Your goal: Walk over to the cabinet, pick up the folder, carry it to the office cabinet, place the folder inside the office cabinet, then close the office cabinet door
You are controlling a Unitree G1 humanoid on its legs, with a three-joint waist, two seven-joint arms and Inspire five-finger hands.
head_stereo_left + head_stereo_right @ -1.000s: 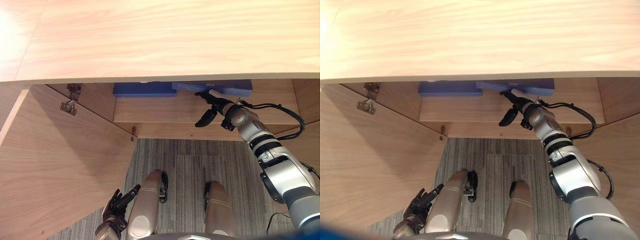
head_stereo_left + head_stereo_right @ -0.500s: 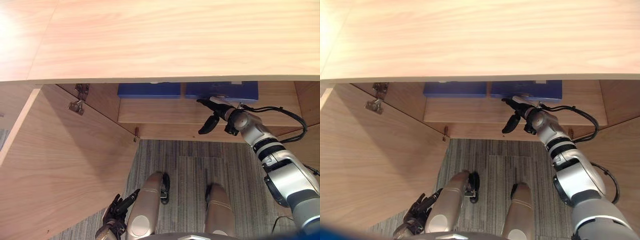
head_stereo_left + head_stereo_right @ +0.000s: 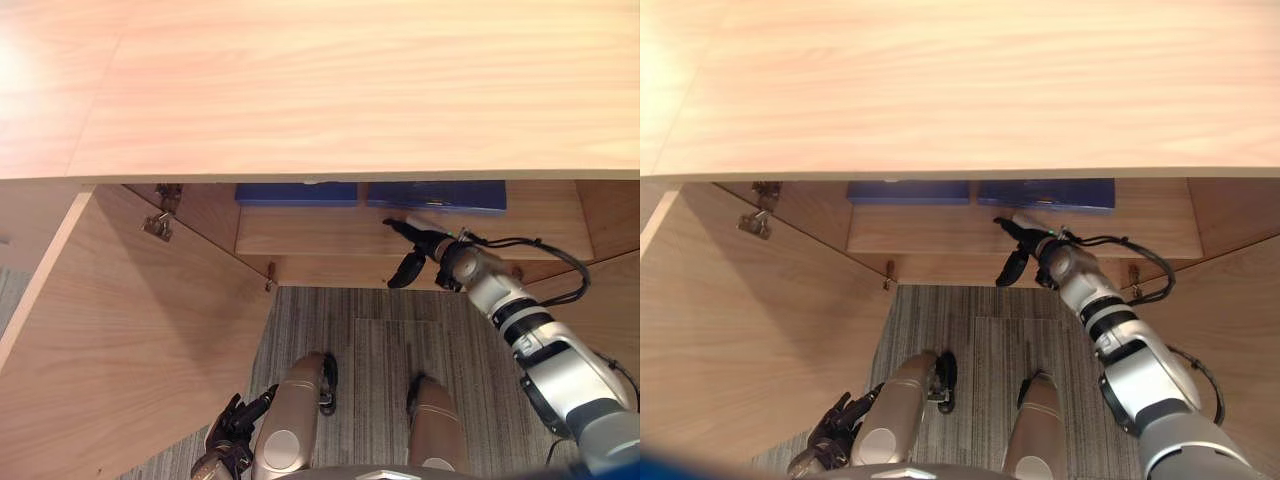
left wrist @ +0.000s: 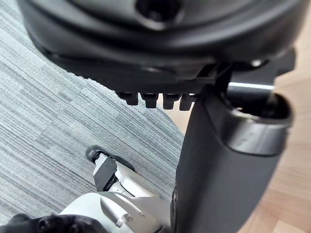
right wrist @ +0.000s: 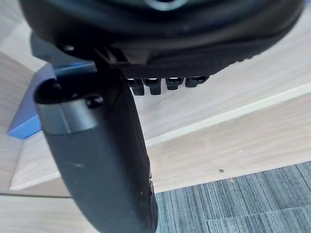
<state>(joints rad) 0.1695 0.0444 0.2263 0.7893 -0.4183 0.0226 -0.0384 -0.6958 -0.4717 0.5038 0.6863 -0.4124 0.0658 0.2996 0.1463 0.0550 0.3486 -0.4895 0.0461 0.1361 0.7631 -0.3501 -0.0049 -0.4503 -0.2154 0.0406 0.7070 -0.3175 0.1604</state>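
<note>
Squared up and pushed further right than a second ago, that right-hand folder (image 3: 436, 195): no longer skewed over its neighbour's corner, now lying flat on the shelf (image 3: 320, 232), though the camera shifted a bit too. Going left to right: open door (image 3: 130, 330) swung wide on the left, hinges (image 3: 157, 226) at its inner edge, so loads of clearance that side but a long swing to shut later. Left hand (image 3: 232, 440) hanging low near the door's bottom edge, fingers loose, holding nothing. Next, left folder (image 3: 296, 193) and the right-hand one side by side at the back of the shelf, both blue, both half tucked under the cabinet top (image 3: 320, 90). Probably light, stiff and flat with a slick cover, so likely to slide easily on the wood and to twist if pushed off-centre. Best pinched at the front edge, or just nudged at mid-edge with flat fingers. Right hand (image 3: 428, 243) just in front of the right-hand folder, fingers stretched towards it, thumb drooping, gripping nothing. Can't tell whether the fingertips actually touch the edge. Tight headroom under the top's overhang, open shelf front below. Placing apparently done, so probably time to back out over the shelf lip and go for the door. Side wall (image 3: 610, 205) close on the right, worth minding.
</note>
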